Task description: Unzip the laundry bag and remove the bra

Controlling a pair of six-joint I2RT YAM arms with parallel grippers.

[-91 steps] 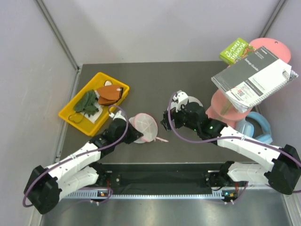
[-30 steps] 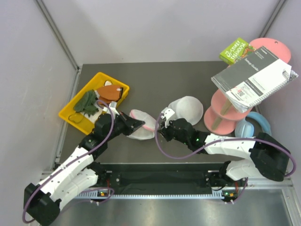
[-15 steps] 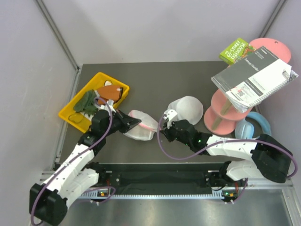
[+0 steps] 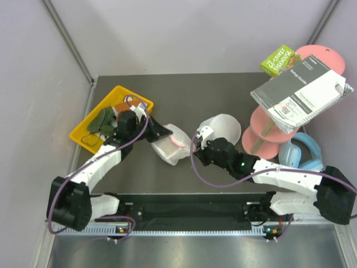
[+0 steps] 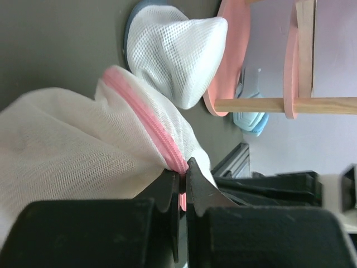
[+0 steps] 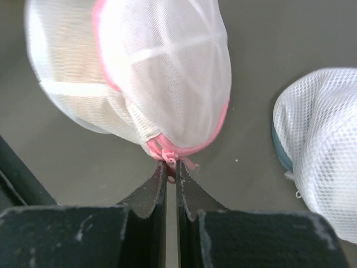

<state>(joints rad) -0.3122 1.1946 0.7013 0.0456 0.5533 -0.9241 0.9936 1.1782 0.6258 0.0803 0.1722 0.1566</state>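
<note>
Right wrist view: the right gripper (image 6: 171, 167) pinches the pink zipper tab (image 6: 170, 158) of the laundry bag (image 6: 150, 72), mid-table between both arms. The left gripper (image 5: 181, 178) clamps its pink rim (image 5: 148, 117). The mesh looks light and floppy; rim and tab seem the firmest holds.

Pale lilac walls (image 4: 195, 33) on three sides; dark grey table (image 4: 184, 95); metal corner struts (image 4: 67, 39); soft even light.
</note>
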